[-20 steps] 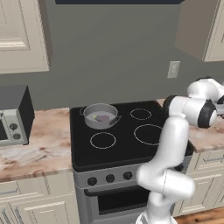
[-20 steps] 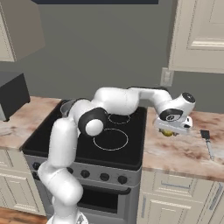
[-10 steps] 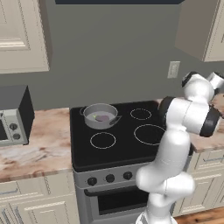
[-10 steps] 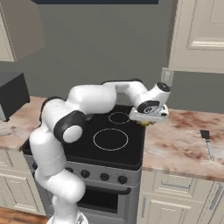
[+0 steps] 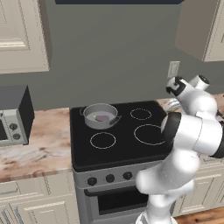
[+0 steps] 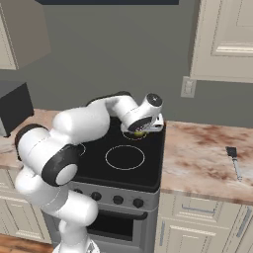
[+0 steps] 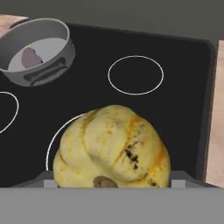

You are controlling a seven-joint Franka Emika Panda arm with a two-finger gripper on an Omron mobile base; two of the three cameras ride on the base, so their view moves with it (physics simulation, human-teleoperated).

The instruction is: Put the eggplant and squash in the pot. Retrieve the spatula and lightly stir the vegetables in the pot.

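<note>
A yellow ridged squash (image 7: 113, 146) sits close in the hand view, with my gripper (image 6: 141, 129) shut on it above the stove's right front burner. In the right base view the squash (image 6: 139, 132) shows as a small yellow patch under the hand. The grey pot (image 7: 52, 65) stands on the left rear burner, up and to the left of the squash, with the purple eggplant (image 7: 29, 57) lying inside it. From the left base view, the pot (image 5: 99, 116) and the eggplant (image 5: 103, 117) are well left of the arm. A spatula (image 6: 233, 159) lies on the right counter.
The black stovetop (image 5: 127, 140) has burner rings between the squash and the pot. A dark microwave (image 5: 13, 116) stands on the left counter. Marbled counter (image 6: 197, 158) runs to the right of the stove, with cabinets above on both sides.
The arm has swung left with the squash, from above the right counter to above the stove's right burners. The pot and the spatula have stayed put.
</note>
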